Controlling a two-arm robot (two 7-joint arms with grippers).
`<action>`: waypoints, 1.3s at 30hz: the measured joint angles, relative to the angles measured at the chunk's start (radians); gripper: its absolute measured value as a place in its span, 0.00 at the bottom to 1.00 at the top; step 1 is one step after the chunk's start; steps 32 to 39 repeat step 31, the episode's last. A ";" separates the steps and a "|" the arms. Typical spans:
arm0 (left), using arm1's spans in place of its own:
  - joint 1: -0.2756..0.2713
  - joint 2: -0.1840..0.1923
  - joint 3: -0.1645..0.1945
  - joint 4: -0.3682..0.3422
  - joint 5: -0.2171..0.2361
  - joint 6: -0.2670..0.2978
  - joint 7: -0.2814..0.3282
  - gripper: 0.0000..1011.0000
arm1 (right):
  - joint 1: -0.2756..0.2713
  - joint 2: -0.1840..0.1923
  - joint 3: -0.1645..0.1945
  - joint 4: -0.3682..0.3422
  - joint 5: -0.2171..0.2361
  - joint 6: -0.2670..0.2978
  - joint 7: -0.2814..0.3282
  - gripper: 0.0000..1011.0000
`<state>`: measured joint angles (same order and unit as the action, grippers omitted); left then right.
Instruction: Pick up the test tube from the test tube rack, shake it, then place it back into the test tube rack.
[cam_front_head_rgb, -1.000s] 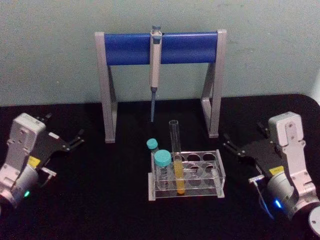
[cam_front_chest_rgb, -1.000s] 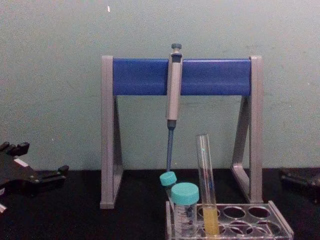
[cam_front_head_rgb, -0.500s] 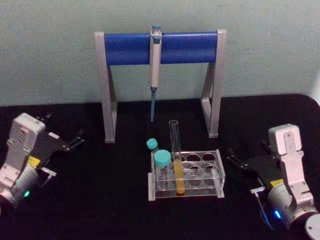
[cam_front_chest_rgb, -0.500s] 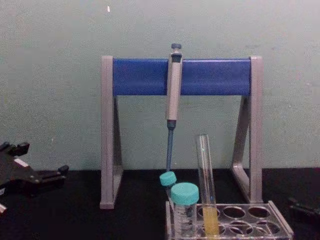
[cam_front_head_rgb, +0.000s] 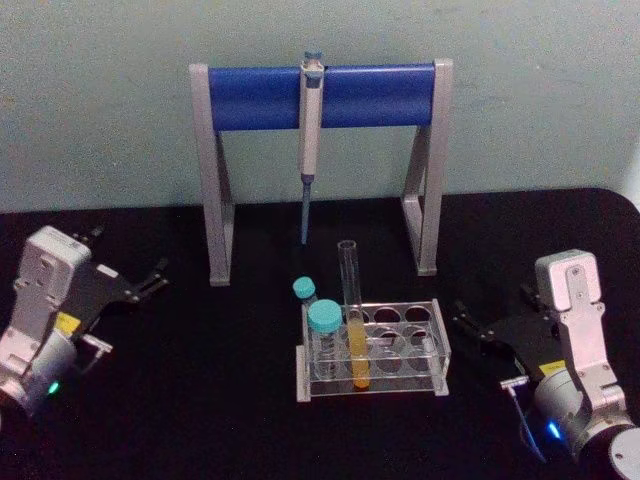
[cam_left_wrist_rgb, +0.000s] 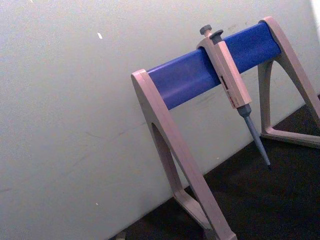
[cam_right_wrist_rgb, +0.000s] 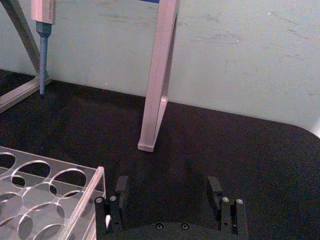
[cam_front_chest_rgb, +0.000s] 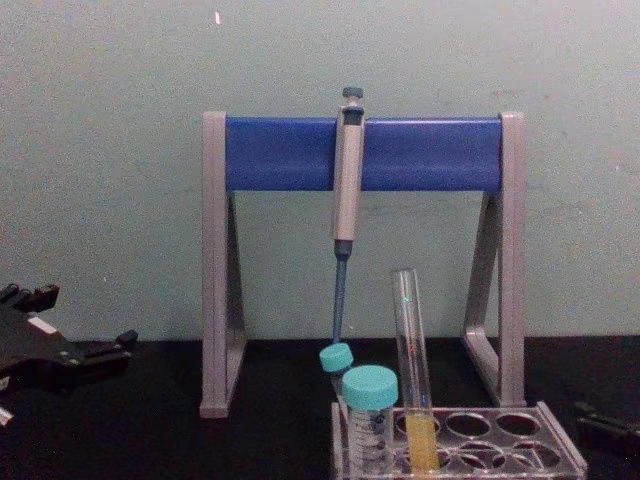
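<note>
On the black tabletop (cam_front_head_rgb: 200, 400), the test tube rack (cam_front_head_rgb: 425, 352) sits at centre with the test tube (cam_front_head_rgb: 352, 320) upright in a front hole. Nothing is lifted yet: the approach. The right tool (cam_front_head_rgb: 470, 322), at three o'clock, is spread and empty and must reach in at tube height; the left tool (cam_front_head_rgb: 152, 280), at nine, is parked, also spread. The right wrist view alone shows that tool's fingers (cam_right_wrist_rgb: 214, 187) just beside the rack's corner.

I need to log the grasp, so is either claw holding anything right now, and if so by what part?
Nothing is held. The left claw and right claw are both open on either side of the rack, and the tube stands in it untouched.
</note>
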<state>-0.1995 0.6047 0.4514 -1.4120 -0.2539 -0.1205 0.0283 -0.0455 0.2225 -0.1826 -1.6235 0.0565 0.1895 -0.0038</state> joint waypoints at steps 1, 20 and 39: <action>0.000 0.000 0.000 0.000 0.000 0.000 0.000 0.99 | 0.000 0.000 0.000 0.000 0.000 0.000 0.000 0.99; 0.000 0.000 0.000 0.000 0.000 0.000 0.000 0.99 | 0.000 0.002 -0.002 -0.001 0.001 -0.003 -0.002 0.99; 0.000 0.000 0.000 0.000 0.000 0.000 0.000 0.99 | 0.000 0.002 -0.002 -0.002 0.001 -0.004 -0.002 0.99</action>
